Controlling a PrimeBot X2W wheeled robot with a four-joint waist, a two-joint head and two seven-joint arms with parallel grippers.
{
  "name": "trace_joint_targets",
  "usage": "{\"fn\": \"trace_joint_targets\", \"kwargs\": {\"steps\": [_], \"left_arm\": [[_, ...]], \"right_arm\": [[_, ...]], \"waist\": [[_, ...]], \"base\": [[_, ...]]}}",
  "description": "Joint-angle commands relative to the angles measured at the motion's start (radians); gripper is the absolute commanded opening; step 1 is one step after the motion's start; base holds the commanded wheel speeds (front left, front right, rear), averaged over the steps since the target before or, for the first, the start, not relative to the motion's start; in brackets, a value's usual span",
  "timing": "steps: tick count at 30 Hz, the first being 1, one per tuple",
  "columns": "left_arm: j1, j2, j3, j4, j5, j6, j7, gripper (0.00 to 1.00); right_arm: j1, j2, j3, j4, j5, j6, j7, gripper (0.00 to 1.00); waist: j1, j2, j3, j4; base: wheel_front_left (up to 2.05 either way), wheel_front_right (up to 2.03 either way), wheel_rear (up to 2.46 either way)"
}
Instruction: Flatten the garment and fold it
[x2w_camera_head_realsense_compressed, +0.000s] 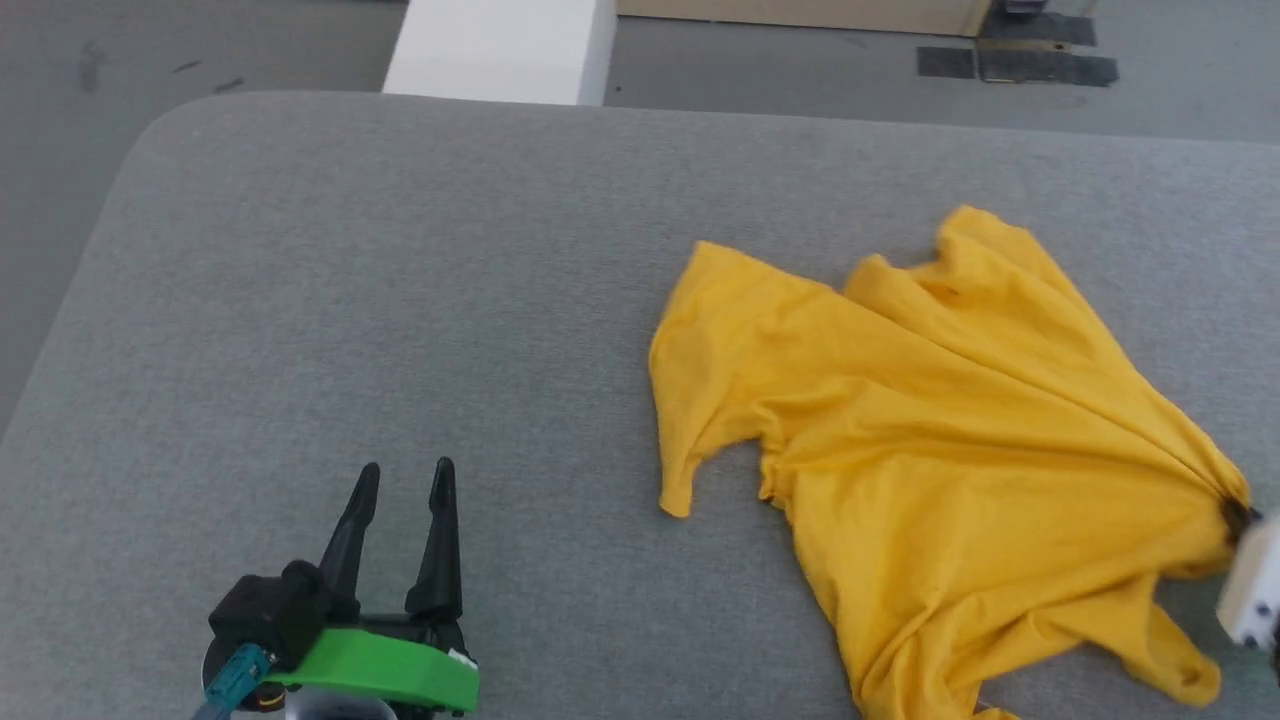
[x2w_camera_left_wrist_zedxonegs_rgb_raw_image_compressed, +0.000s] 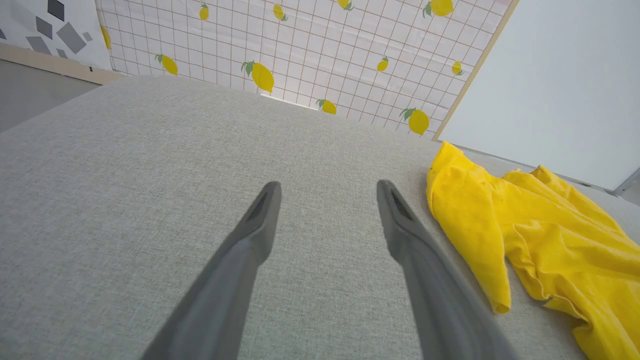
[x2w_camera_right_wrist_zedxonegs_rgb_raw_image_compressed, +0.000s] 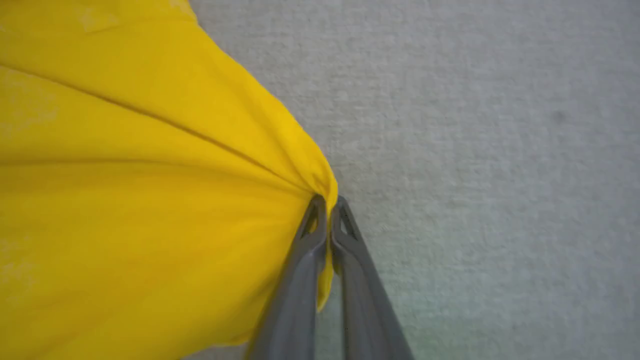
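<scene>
Right gripper (x2w_camera_right_wrist_zedxonegs_rgb_raw_image_compressed: 328, 202) here is pinched fully together on a bunch of the garment (x2w_camera_head_realsense_compressed: 930, 430). The yellow cloth is squeezed between my two fingertips, and a small flap of it hangs down in the slit behind the tips. Creases fan out from that pinch across the whole shirt. In the head view the pinch sits at the far right edge of the picture, on the shirt's right side, with my pale wrist housing just below it.

The shirt lies on the right half of the gray padded table (x2w_camera_head_realsense_compressed: 400, 250), spread out but far from flat. There are long ridges running toward my grip, the far corner is bunched up, and one flap on the left side points back toward me.

Left gripper (x2w_camera_head_realsense_compressed: 407, 468) is spread wide with nothing between the fingers, only bare table fabric. It's at the lower left, well apart from the shirt, whose nearest edge shows off to the right in my left wrist view. I can't tell if those fingers touch the table or hang above it.

Behind the table there's a lemon-print sheet (x2w_camera_left_wrist_zedxonegs_rgb_raw_image_compressed: 280, 45) and a white block (x2w_camera_head_realsense_compressed: 500, 45).
</scene>
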Motion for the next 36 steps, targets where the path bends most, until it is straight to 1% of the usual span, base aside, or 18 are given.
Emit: {"fn": "trace_joint_targets", "kwargs": {"steps": [1, 2, 5, 7, 9, 10, 11, 12, 16, 19, 21, 24, 27, 31, 33, 36], "left_arm": [[0.006, 0.008, -0.001, -0.005, 0.004, -0.005, -0.004, 1.0], [0.004, 0.01, -0.001, -0.008, 0.003, -0.005, -0.004, 1.0], [0.0, 0.016, -0.001, -0.009, -0.001, -0.007, -0.004, 1.0], [0.0, 0.021, -0.001, -0.008, -0.003, -0.007, -0.003, 1.0], [-0.001, 0.026, -0.003, -0.007, -0.003, -0.008, -0.002, 1.0], [-0.002, 0.028, -0.004, -0.006, -0.003, -0.008, -0.002, 1.0], [-0.003, 0.029, -0.004, -0.006, -0.003, -0.007, -0.002, 1.0], [-0.004, 0.031, -0.004, -0.007, -0.003, -0.007, -0.001, 1.0], [-0.012, 0.038, -0.003, -0.016, -0.001, -0.003, -0.001, 1.0], [-0.015, 0.039, 0.003, -0.029, -0.002, 0.0, -0.002, 1.0], [-0.017, 0.04, 0.007, -0.037, -0.001, 0.001, -0.002, 1.0], [-0.018, 0.04, 0.013, -0.047, 0.0, 0.0, -0.003, 1.0], [-0.022, 0.036, 0.02, -0.058, -0.003, -0.003, -0.003, 1.0], [-0.024, 0.031, 0.031, -0.068, 0.006, -0.008, -0.003, 1.0], [-0.025, 0.029, 0.034, -0.067, 0.013, -0.009, -0.003, 1.0], [-0.041, 0.03, 0.029, -0.066, 0.027, -0.012, -0.003, 1.0]], "right_arm": [[0.076, 0.029, -0.04, -0.015, 0.007, -0.002, -0.002, 0.0], [0.132, 0.057, -0.079, -0.039, 0.015, -0.002, -0.008, 0.0], [0.268, 0.139, -0.151, -0.099, 0.008, -0.002, -0.033, 0.0], [0.327, 0.19, -0.167, -0.129, -0.004, -0.002, -0.041, 0.0], [0.352, 0.224, -0.171, -0.148, -0.006, -0.002, -0.051, 0.0], [0.352, 0.234, -0.171, -0.153, -0.002, -0.002, -0.062, 0.26], [0.348, 0.241, -0.166, -0.164, -0.005, -0.002, -0.079, 0.49], [0.341, 0.247, -0.159, -0.177, -0.011, -0.002, -0.095, 1.0], [0.288, 0.267, -0.121, -0.276, -0.023, -0.002, -0.2, 1.0], [0.244, 0.278, -0.103, -0.389, -0.043, -0.002, -0.316, 1.0], [0.231, 0.282, -0.08, -0.461, -0.052, -0.002, -0.373, 1.0], [0.238, 0.283, -0.029, -0.518, -0.045, -0.002, -0.452, 1.0], [0.26, 0.283, 0.015, -0.53, -0.04, -0.002, -0.522, 1.0], [0.294, 0.283, 0.07, -0.496, -0.048, -0.002, -0.617, 1.0], [0.306, 0.283, 0.097, -0.472, -0.029, -0.002, -0.652, 1.0], [0.313, 0.283, 0.115, -0.441, -0.031, -0.002, -0.684, 1.0]], "waist": [[0.0, 0.0, 0.016, -0.026], [0.0, 0.0, 0.022, -0.032], [0.0, 0.0, 0.032, -0.046], [0.0, 0.0, 0.036, -0.057], [0.0, 0.0, 0.036, -0.068], [0.0, 0.0, 0.036, -0.073], [0.0, 0.0, 0.035, -0.077], [0.0, 0.0, 0.033, -0.08], [0.0, 0.0, 0.03, -0.086], [0.0, 0.0, 0.032, -0.085], [0.0, 0.0, 0.035, -0.082], [0.0, 0.0, 0.044, -0.078], [0.0, 0.0, 0.053, -0.072], [0.0, 0.0, 0.062, -0.065], [0.0, 0.0, 0.063, -0.065], [0.0, 0.0, 0.064, -0.068]], "base": [[0.0, 0.0, 0.0], [0.0, 0.0, 0.0], [0.0, 0.0, 0.0], [0.0, 0.0, 0.0], [0.0, 0.0, 0.0], [0.0, 0.0, 0.0], [0.0, 0.0, 0.0], [0.0, 0.0, 0.0], [0.0, 0.0, 0.0], [0.0, 0.0, 0.0], [0.0, 0.0, 0.0], [0.0, 0.0, 0.0], [0.0, 0.0, 0.0], [0.0, 0.0, 0.0], [0.0, 0.0, 0.0], [0.0, 0.0, 0.0]]}}
